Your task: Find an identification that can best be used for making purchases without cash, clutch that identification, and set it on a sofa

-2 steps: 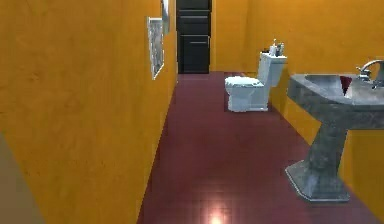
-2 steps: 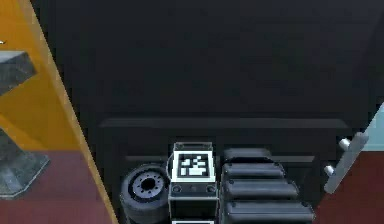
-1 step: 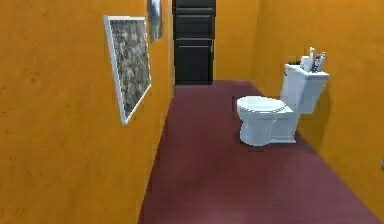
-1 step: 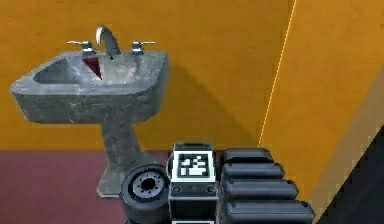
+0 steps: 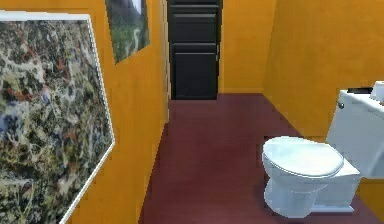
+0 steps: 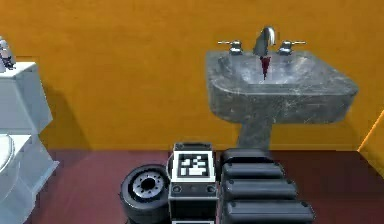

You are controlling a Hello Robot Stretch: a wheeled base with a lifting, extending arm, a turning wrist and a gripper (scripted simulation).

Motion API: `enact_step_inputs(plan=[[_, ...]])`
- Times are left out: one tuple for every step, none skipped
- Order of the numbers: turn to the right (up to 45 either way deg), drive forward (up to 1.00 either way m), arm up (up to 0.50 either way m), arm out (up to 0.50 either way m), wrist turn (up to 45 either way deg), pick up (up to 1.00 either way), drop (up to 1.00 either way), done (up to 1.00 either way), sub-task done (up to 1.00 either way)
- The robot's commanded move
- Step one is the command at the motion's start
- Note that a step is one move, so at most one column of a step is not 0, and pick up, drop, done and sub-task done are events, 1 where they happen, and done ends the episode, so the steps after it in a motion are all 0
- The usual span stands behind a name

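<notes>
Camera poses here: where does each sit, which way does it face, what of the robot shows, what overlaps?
Forward view: on the robot, looking ahead and slightly down over the red floor to a dark door; no robot body.
Arm side view: on the robot's body, facing sideways at the sink; dark arm and white marked square at bottom edge.
Shared: the toilet, forward view's right, arm side view's left.

Nothing legible: no words, numbers, brands or signs. Closest to print, a black block pattern on the white square atop the arm, not letters. On the framed picture, mottled paint, unlettered.
</notes>
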Motion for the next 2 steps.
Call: enact_step_inputs(plan=[[0.0,1.0,0.0,0.0,0.0,0.0,0.0,0.0,0.0],[0.0,1.0,0.0,0.0,0.0,0.0,0.0,0.0,0.0]])
